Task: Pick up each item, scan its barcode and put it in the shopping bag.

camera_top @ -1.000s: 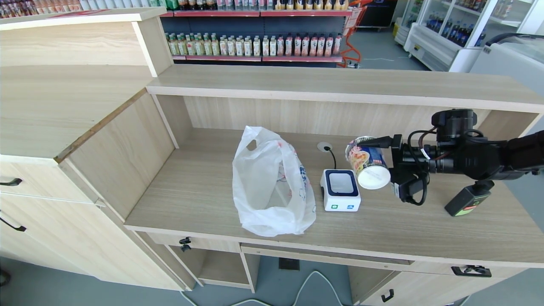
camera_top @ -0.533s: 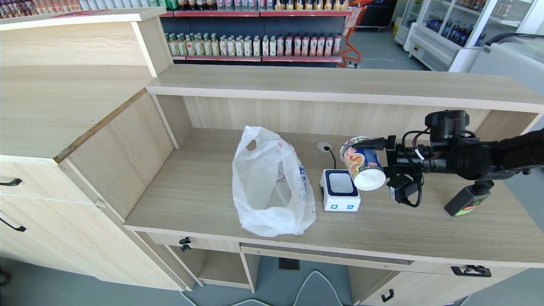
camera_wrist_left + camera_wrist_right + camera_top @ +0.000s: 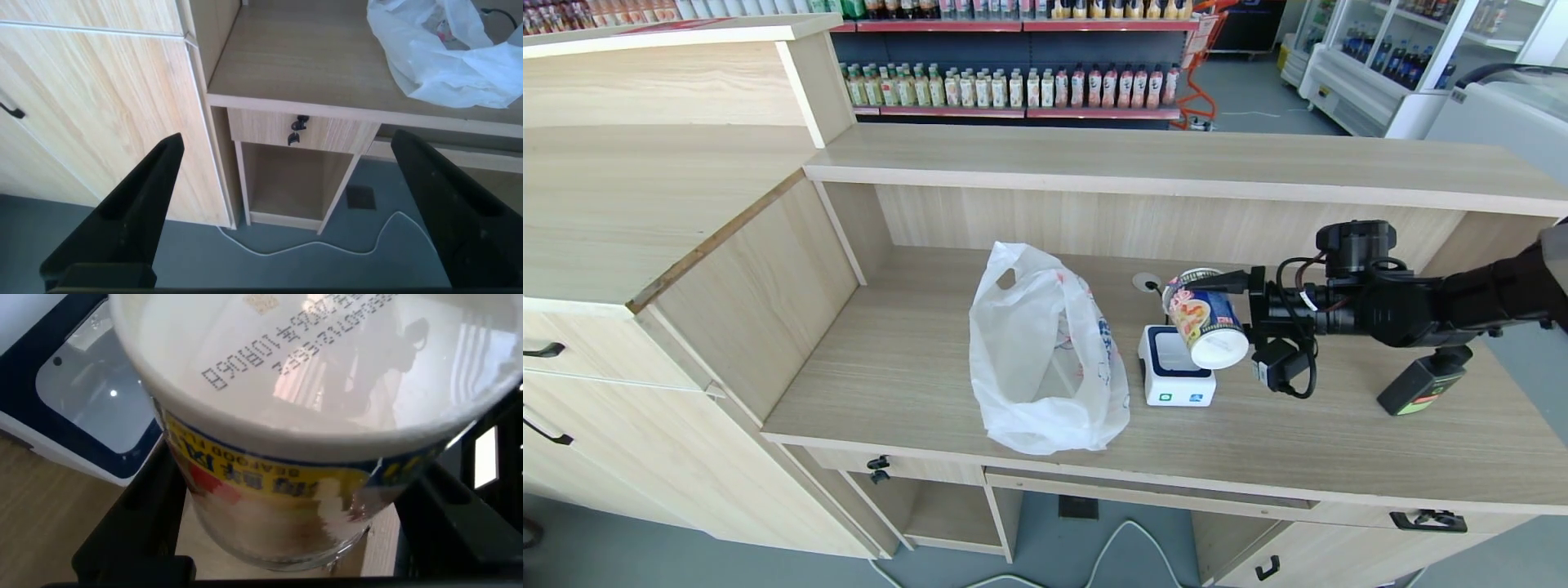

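Head view: your right gripper [image 3: 1227, 314] is clamped on the printed paper noodle cup [image 3: 1201, 320], tipped sideways just above the white-and-blue countertop scanner [image 3: 1172, 380]. Scanning looks underway, and bagging remains. The white plastic shopping bag [image 3: 1037, 359] stands open beside the scanner, path unobstructed. A dark bottle with a green label lies well apart. Your left gripper [image 3: 282, 204] hangs spread.

Beyond your wooden counter [image 3: 907, 359] you have a shelf of bottles [image 3: 1013, 88] (long rows), a glass-fronted cooler [image 3: 1372, 57] further right, and a white cable [image 3: 327, 247] on the floor.
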Available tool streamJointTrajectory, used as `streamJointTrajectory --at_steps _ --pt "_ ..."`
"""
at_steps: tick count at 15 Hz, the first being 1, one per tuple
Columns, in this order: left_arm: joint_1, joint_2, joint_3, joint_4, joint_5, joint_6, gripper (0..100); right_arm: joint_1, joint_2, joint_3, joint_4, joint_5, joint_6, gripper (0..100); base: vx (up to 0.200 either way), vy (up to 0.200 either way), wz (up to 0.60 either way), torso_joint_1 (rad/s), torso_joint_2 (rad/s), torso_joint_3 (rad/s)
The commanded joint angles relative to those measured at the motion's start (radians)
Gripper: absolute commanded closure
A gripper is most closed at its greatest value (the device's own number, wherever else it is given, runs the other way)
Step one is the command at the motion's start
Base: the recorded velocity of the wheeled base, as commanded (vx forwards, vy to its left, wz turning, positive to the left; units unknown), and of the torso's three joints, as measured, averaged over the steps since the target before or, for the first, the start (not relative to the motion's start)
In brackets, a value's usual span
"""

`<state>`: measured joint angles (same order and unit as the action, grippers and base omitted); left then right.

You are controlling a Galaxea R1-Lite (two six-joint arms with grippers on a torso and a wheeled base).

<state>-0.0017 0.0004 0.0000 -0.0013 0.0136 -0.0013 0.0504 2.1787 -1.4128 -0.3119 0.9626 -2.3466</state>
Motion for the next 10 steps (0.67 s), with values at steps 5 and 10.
streamJointTrajectory --at_steps 5,10 --pt "0.0 0.0 0.0 0.0 0.0 0.0 0 0.003 0.05 -0.049 0.002 0.025 0.0 100 0.0 0.0 0.0 0.0 0.0 0.0" --pt "0.0 0.0 0.0 0.0 0.0 0.0 0 0.003 0.062 -0.058 0.005 0.035 -0.005 100 0.0 0.0 0.0 0.0 0.0 0.0"
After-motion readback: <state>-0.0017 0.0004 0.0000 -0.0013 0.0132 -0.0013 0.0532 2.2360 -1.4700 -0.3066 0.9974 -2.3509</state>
